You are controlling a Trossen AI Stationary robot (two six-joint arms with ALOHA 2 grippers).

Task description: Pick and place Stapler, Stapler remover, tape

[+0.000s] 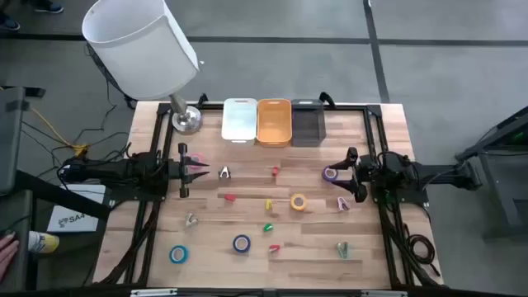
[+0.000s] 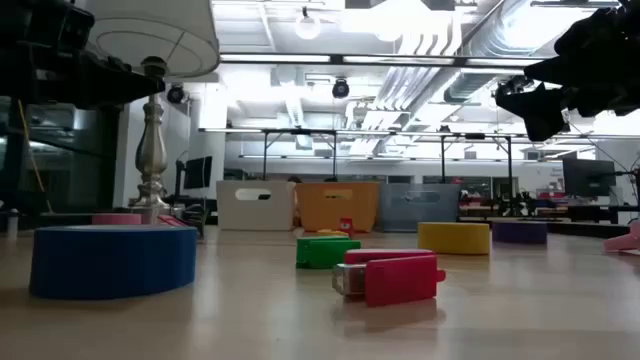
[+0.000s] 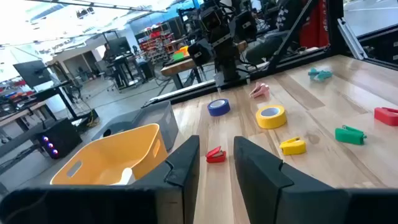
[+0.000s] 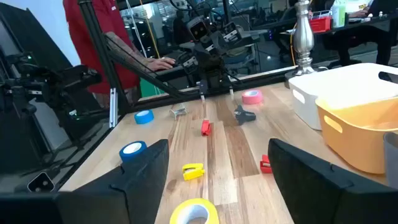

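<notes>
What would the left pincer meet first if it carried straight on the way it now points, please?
Probably the right pincer across the table, though depth is unclear; the orange bin sits off to one side.

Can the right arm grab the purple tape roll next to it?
Probably yes. The purple tape roll lies flat on the table right by the right gripper, whose fingers stand wide open. Nothing sits between them; the nearest item, a pink one, lies off to one side.
</notes>
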